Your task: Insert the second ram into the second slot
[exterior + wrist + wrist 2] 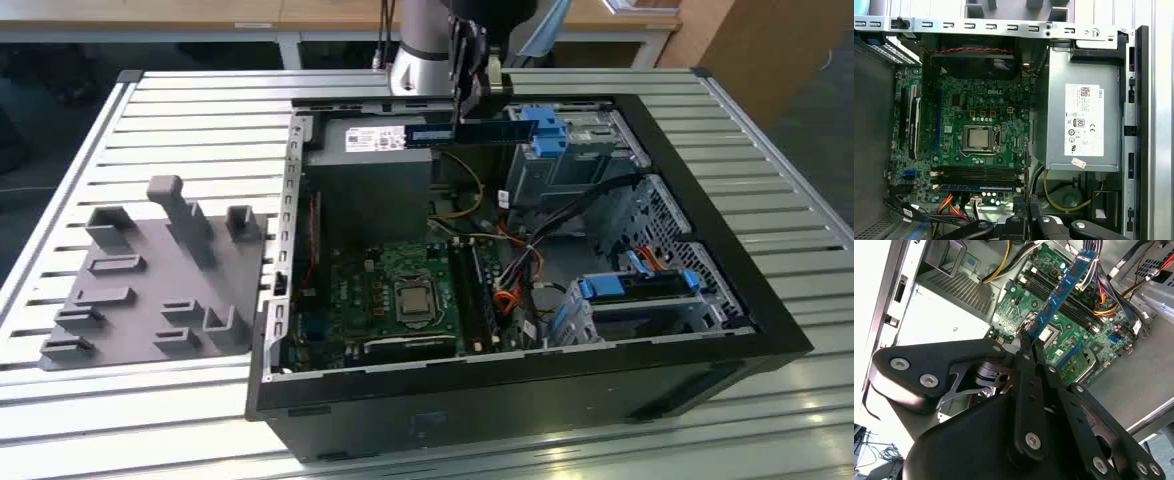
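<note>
In the exterior view, the claw point(467, 112) is shut tight on the ram point(470, 133). It holds the ram up in the air over the open case point(507, 410) on the table point(187, 110). In the second wrist view, the ram sticks out above the green board point(1014, 305). In the first wrist view, long dark slots point(979, 175) lie on that board.

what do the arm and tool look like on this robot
The arm is a smooth silver-grey cylinder. In the second wrist view the tool is matte black: flat linkage bars joined by round silver pins, narrowing to slim fingers.
</note>
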